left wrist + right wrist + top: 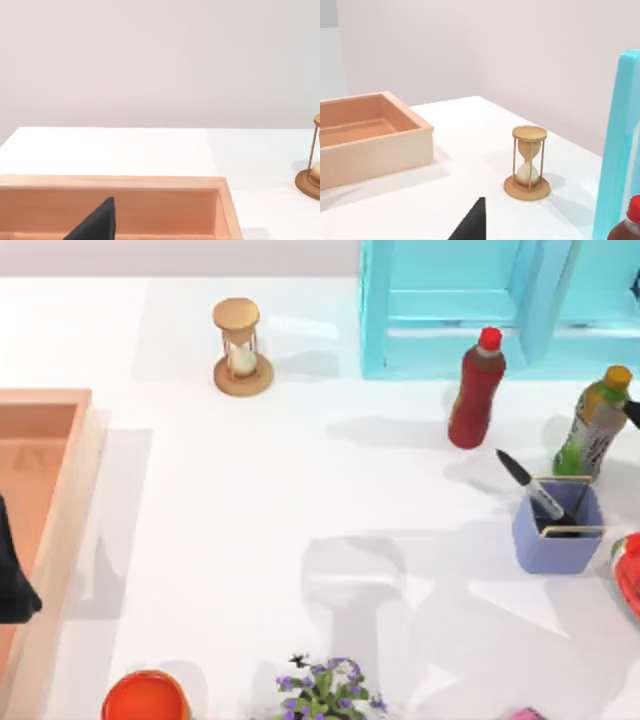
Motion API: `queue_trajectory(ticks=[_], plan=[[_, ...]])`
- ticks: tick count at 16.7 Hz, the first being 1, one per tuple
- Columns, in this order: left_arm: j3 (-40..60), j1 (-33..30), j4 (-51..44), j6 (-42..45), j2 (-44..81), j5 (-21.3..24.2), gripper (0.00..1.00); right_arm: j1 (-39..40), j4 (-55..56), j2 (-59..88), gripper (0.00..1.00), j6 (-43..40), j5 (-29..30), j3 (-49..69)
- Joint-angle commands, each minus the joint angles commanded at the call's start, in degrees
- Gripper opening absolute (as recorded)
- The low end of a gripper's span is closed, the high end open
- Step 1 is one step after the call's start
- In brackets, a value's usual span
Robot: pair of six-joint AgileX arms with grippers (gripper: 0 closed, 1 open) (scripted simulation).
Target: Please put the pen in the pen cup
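— Where is the pen (532,489) sitting?
— Leaning in the pen cup (558,531) near the white worktop's (300,500) right edge.
— And the hands?
— Left hand (15,585) is hanging over the wooden tray (62,455); I cannot tell its fingers' state.

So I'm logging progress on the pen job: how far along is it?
Done, by the look of it: the pen stands tilted in the pen cup, its tip poking out past the rim toward the red bottle. Nothing is in hand. The left gripper sits over the wooden tray. Little seems left beyond parking the arms.
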Motion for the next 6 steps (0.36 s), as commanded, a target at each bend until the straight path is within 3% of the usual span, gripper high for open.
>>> queue_trajectory(ticks=[6], plan=[[0.0, 0.0, 0.0, 0.0, 0.0, 0.0, 1.00, 0.0, 0.0, 0.0, 1.00, 0.0, 0.0, 0.0]])
